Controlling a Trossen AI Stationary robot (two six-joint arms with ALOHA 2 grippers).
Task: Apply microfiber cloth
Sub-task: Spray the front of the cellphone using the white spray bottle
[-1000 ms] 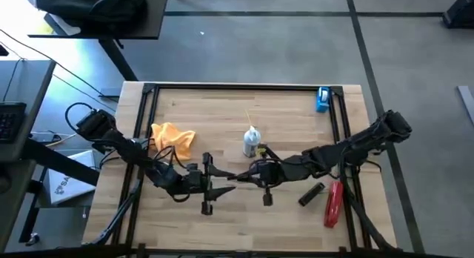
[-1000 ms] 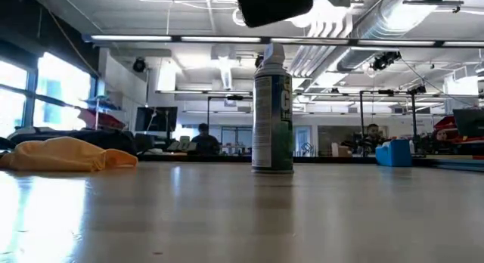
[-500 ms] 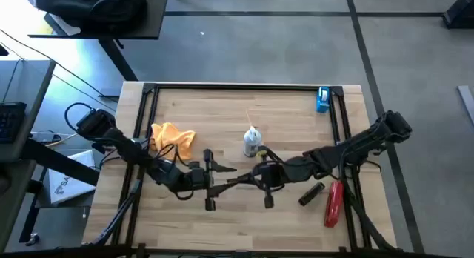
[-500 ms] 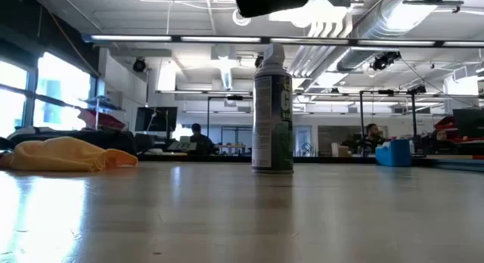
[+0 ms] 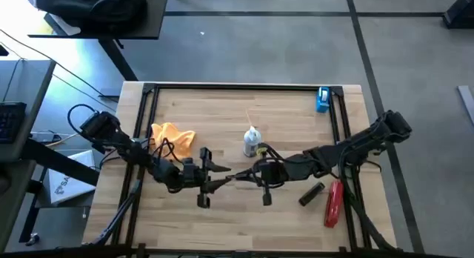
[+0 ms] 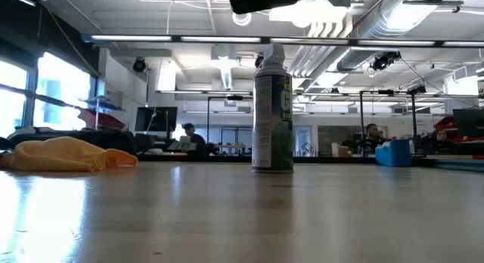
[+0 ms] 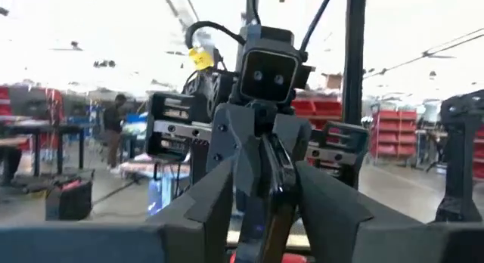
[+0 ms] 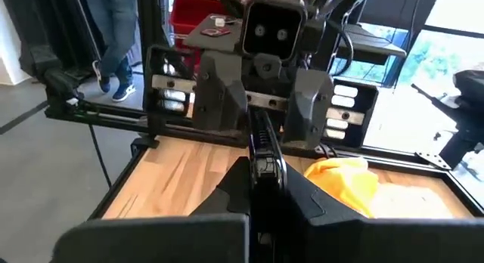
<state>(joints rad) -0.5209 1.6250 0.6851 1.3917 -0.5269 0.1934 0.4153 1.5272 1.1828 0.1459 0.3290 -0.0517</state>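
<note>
Near the front-centre of the table (image 5: 296, 110), the left gripper (image 5: 216, 178) and right gripper (image 5: 244, 176) met nose to nose, only the right one clamped on 1 thin black phone (image 8: 263, 151) held edge-on between them. The microfiber cloth (image 5: 172, 136) lay crumpled farther back by the table's left edge, behind the left arm, with no clear long axis. Judgement: the left arm was nearer it; only the left gripper was free to take it. The spray can (image 5: 252, 141) stood mid-table.

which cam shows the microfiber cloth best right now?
High view: the whole microfiber cloth shows crumpled on the table's left side, by the left arm. Low view sees it edge-on; right wrist view has it partly hidden; left wrist view doesn't show it.
</note>
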